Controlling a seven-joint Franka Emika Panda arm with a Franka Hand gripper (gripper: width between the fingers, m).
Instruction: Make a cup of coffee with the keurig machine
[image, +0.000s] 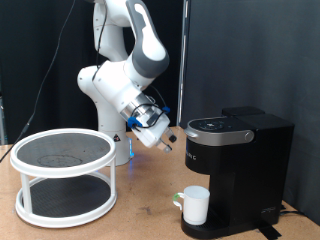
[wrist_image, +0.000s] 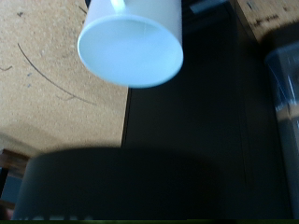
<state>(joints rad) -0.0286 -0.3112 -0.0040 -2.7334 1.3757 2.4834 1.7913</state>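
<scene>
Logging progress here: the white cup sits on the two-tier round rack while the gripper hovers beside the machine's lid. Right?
Not quite. The exterior view shows the cup on the keurig machine drip base, not on the rack. The gripper does hover beside the lid.

Exterior view. The gripper (image: 170, 137) hangs in open air at frame centre, just left of the keurig machine (image: 238, 170), whose closed lid blocks the way to the right. Under the brew head, the white cup (image: 195, 205) fills the drip bay at lower centre. A white two-tier round rack (image: 64, 175) occupies the lower left. Between rack and machine, a strip of bare desk (image: 145, 205) lies open. The arm's white base (image: 115, 100) closes the space behind that strip.
</scene>
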